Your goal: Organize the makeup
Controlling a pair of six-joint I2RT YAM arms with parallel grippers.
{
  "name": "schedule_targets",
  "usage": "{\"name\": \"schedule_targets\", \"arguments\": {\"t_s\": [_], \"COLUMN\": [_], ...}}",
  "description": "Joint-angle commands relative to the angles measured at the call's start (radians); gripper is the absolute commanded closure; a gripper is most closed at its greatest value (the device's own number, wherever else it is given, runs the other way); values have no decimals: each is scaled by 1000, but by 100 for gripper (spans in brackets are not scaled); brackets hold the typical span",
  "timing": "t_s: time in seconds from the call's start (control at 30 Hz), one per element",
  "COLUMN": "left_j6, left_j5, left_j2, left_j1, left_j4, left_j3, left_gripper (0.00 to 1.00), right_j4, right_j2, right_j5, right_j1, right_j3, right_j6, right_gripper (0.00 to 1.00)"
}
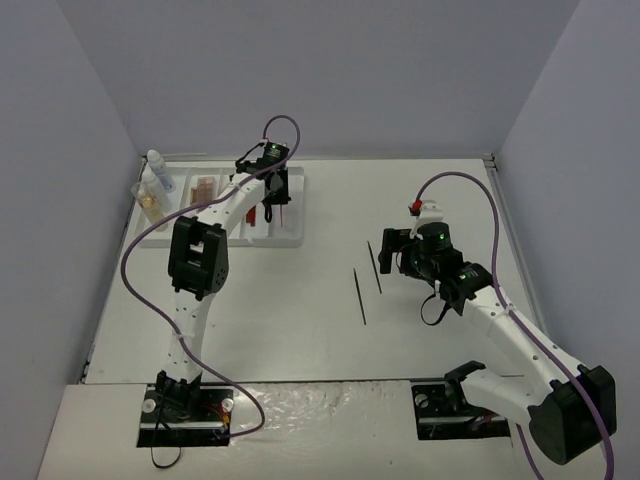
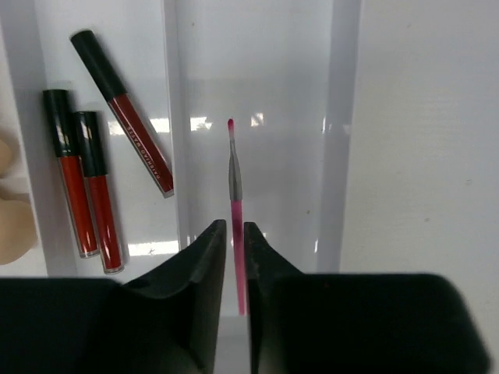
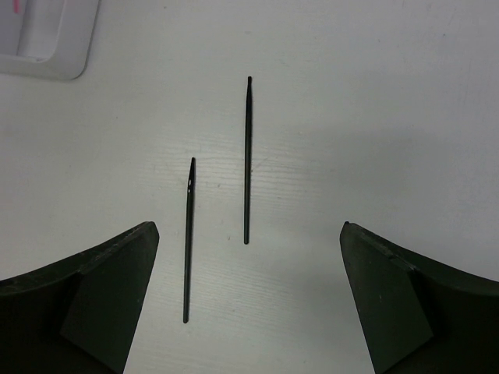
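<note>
**One pink pencil [image 2: 235, 210] in the tray [image 2: 343, 117], two black pencils [image 1: 360, 295] out on the surface [image 1: 300, 330]**

The pink pencil lies lengthwise in a narrow tray compartment, its tip toward the top of the left wrist view. The left claw [image 2: 235, 227] straddles its lower end, jaws nearly together. A sliver of gap shows on the pencil's left side, and I cannot tell whether it is pinched or just loose between them. One compartment to the left lie three red glosses [image 2: 93, 195] with black caps, two side by side and one slanted above them. Peach sponges [image 2: 12, 222] peek in at the far left edge.

Seen from above, the tray sits at the upper left of the surface, with white bottles [image 1: 155, 165] at its left end. Well apart from it, right of centre, the two black pencils lie nearly parallel, close but not touching. The right claw [image 3: 247, 230] hangs over them, spread wide and holding nothing. In its own view both pencils lie between its fingers.
</note>
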Motion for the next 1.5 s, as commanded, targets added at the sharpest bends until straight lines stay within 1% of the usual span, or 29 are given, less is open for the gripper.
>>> {"name": "schedule_targets", "arguments": {"t_s": [0.0,0.03,0.13,0.2,0.23,0.33,0.4,0.43,0.5,0.57,0.67,0.8,0.87,0.93,1.03,1.27,1.47], "left_j6": [30,23,3,-11,-26,-84,-137,-178,-227,-297,-386,-478,-504,-525,-562,-607,-625], "left_j5": [27,28,22,12,0,-38,-74,-79,-79,-82,-107,-162,-203,-230,-247,-300,-314], "left_j2": [-35,-47,-116,-159,-190,-296,-355,-387,-433,-451,-460,-414,-381,-347,-307,-189,-110], "left_j1": [1,-1,-12,-28,-45,-104,-180,-199,-270,-345,-434,-544,-578,-595,-612,-650,-656], "left_j4": [-12,-2,21,19,16,10,17,23,57,93,123,127,93,69,51,-4,-67], "left_j3": [92,86,34,-13,-34,-134,-221,-279,-352,-431,-493,-489,-459,-430,-411,-340,-281], "left_gripper": [70,60,37,29,27,24,24,24,24,24,24,27,29,32,41,55,61], "right_j4": [-3,-7,-11,-11,-11,-13,-14,-18,-28,-45,-84,-137,-162,-182,-223,-290,-315], "right_j2": [19,20,22,21,20,13,1,-11,-32,-60,-110,-173,-203,-222,-251,-336,-377], "right_j5": [-8,-8,-5,-1,5,24,26,24,27,30,33,30,35,52,69,100,98], "right_j1": [-7,-7,-7,-7,-7,-9,-9,-9,-10,-12,-13,-13,-13,-6,5,52,80], "right_j3": [46,44,44,46,49,55,66,76,91,127,201,276,290,300,306,265,251], "right_j6": [-7,-6,0,5,7,19,20,22,25,27,34,22,11,4,5,29,34], "right_gripper": [0,0,0,0,0,0,0,0,0,0,0,0,0,0,0,0,0]}}
